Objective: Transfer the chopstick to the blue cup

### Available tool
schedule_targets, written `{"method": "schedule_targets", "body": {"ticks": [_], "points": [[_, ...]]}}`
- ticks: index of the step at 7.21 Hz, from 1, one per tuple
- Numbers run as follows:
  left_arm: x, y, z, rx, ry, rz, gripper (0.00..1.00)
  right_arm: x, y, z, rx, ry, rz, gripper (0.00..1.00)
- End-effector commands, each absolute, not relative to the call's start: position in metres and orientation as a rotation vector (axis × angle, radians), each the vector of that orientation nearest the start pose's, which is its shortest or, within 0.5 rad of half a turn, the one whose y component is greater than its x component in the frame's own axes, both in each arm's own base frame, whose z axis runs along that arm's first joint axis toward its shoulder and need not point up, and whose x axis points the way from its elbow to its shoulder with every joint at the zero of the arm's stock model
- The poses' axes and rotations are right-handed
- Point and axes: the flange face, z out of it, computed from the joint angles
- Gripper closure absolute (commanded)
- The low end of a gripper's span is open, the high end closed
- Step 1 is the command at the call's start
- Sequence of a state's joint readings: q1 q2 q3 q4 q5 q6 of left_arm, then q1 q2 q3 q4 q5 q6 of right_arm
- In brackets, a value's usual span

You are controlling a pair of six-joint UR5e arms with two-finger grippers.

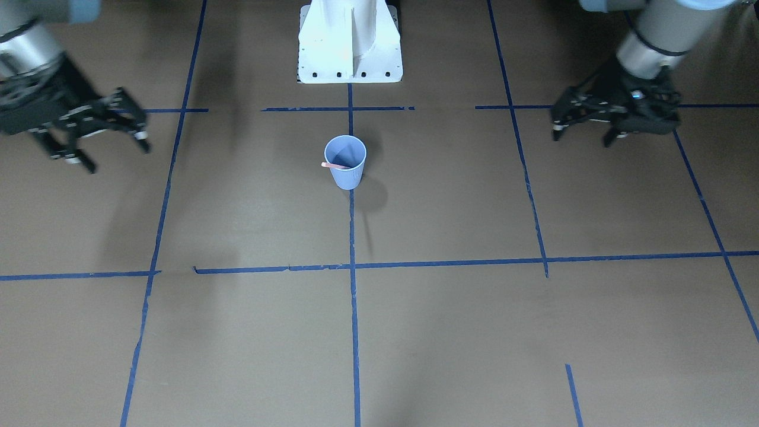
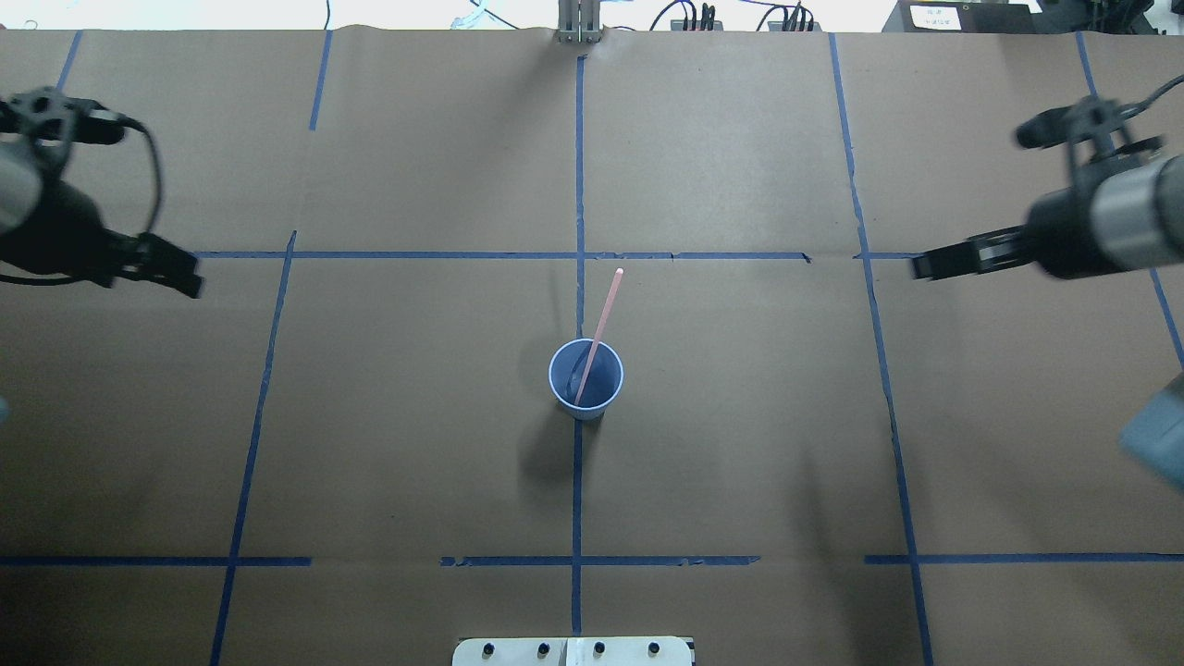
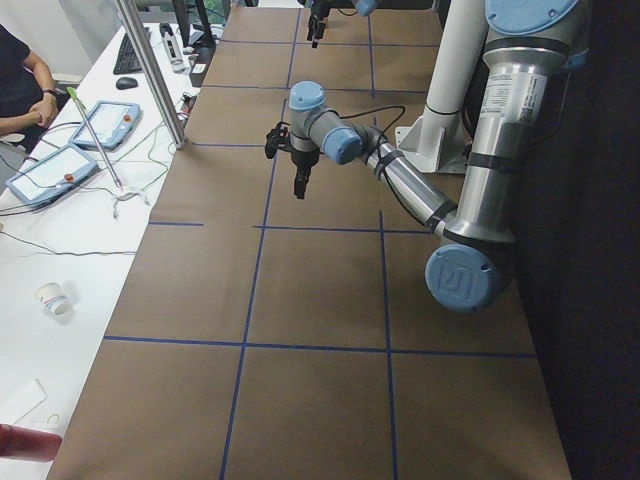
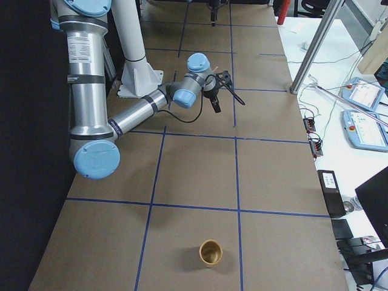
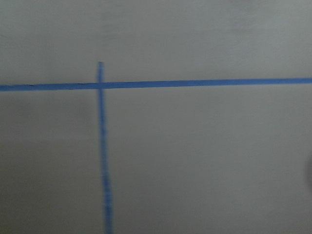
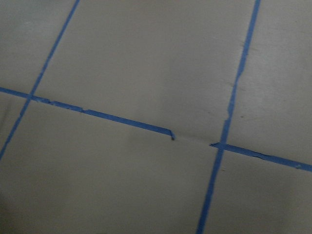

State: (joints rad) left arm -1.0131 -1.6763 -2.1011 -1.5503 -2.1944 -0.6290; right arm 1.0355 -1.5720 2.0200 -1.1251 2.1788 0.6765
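The blue cup (image 1: pixel 345 161) stands upright at the table's middle on a blue tape line, and it also shows in the overhead view (image 2: pixel 585 377). One pinkish-red chopstick (image 2: pixel 601 324) stands in it, leaning over the rim toward the far side; in the front-facing view its end (image 1: pixel 333 165) shows at the rim. My left gripper (image 1: pixel 582 136) hovers open and empty far to the cup's side, seen in the overhead view (image 2: pixel 176 276) at the left. My right gripper (image 1: pixel 115 155) is open and empty, far off on the other side (image 2: pixel 925 266).
The robot's white base (image 1: pixel 350 47) stands behind the cup. Blue tape lines cross the brown table cover. A tan cup (image 4: pixel 211 253) stands near the table's end on my right. A side table with pendants and cables (image 3: pixel 60 160) runs along the far edge.
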Motion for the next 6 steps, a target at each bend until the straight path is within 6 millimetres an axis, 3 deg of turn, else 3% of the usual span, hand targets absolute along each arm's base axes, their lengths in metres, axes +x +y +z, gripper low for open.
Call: {"method": "schedule_targets", "body": {"ticks": [1,2,3,4,5,6], "points": [[0.097,-0.455,0.432,0.215,0.749,0.249,0.01,-0.036,-0.474,0.54,0.354,-0.903,-0.237,0.0],[0.053,-0.46,0.457,0.201,0.696,0.312,0.01,0.006,-0.471,0.609,0.333,-0.843,-0.301,0.0],[0.008,-0.463,0.476,0.178,0.664,0.322,0.01,0.033,-0.465,0.645,0.277,-0.803,-0.331,0.0],[-0.034,-0.466,0.509,0.154,0.651,0.34,0.01,0.072,-0.457,0.66,0.239,-0.778,-0.355,0.0],[-0.05,-0.469,0.539,0.113,0.674,0.331,0.01,0.088,-0.454,0.667,0.194,-0.749,-0.372,0.0],[-0.049,-0.472,0.57,0.061,0.746,0.302,0.0,0.095,-0.466,0.661,0.174,-0.698,-0.372,0.0]]}}
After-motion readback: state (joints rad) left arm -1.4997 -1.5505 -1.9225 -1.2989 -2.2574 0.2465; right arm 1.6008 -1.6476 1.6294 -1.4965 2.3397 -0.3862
